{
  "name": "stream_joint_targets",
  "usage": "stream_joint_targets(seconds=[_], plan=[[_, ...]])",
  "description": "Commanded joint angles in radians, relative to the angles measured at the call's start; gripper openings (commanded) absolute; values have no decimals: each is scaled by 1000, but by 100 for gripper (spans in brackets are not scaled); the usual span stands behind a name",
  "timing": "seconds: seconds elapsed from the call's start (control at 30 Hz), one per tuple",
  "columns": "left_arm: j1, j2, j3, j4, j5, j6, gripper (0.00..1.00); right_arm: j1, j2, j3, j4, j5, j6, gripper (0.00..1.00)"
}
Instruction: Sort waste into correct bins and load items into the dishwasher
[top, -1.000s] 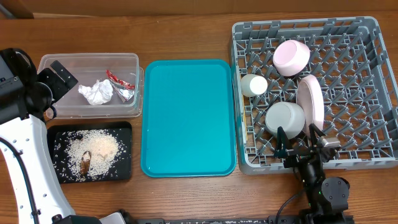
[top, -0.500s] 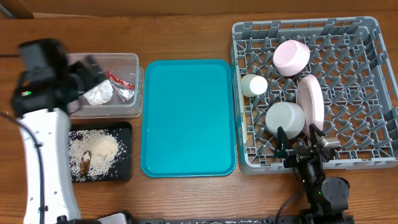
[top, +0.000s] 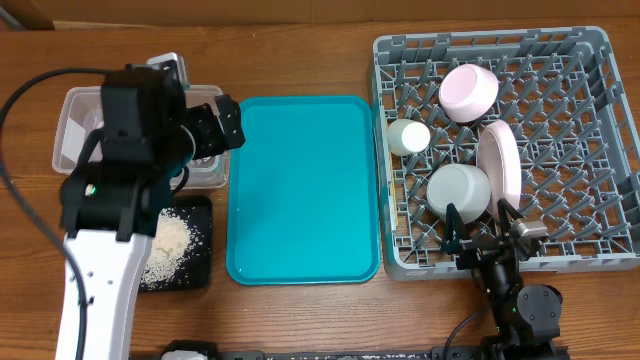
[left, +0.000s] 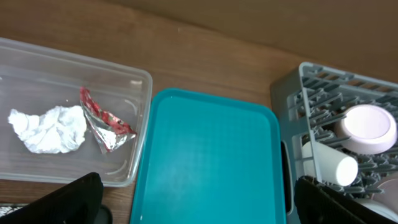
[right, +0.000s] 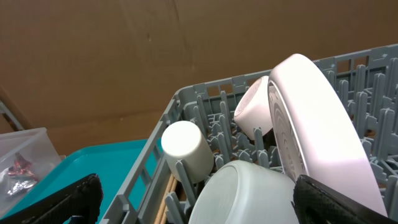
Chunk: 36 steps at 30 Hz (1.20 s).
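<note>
The crumpled tissue (left: 48, 129) and red-and-silver wrapper (left: 102, 121) lie in the clear tub (left: 140, 84). Rice-like crumbs (top: 170, 240) cover the black tray (top: 203, 240), which my left arm partly hides. In the grey dish rack (top: 600, 60) stand the pink bowl (top: 468, 92), pink plate (top: 500, 158), white bowl (top: 458, 190) and cream cup (top: 408, 137). My left gripper (top: 215, 125) hangs open over the tub's right end, nothing between its fingers. My right gripper (top: 482, 222) stands open at the rack's front wall, just short of the white bowl (right: 249, 193).
A large teal serving tray (top: 303, 190) with nothing on it lies between the tub and the rack. Brown cardboard stands behind the table in the right wrist view.
My left arm has swung from the far left edge rightward across the clear tub, now covering most of it from above. The right arm has not moved.
</note>
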Motion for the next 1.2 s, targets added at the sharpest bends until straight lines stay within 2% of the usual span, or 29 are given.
stream_joint_targets(seconds=[0.0,0.33,0.47,0.63,0.67,0.83,1.17], plan=[[-3,-63,6,2,-5,-16,100,-4,-9,-11,6,10,1,100],[-2,-183,-42,-91,-6,-15,100,-4,-9,-11,6,10,1,100],[-2,-270,-172,-87,-6,-16,100,-4,-9,-11,6,10,1,100],[-2,-428,-433,-22,-22,-16,100,-4,-9,-11,6,10,1,100],[-2,-497,-545,33,-22,-16,100,-3,-9,-11,6,10,1,100],[3,-699,-840,278,-29,-16,100,-4,-9,-11,6,10,1,100],[29,-1012,-1197,764,-28,-16,100,-4,-9,-11,6,10,1,100]])
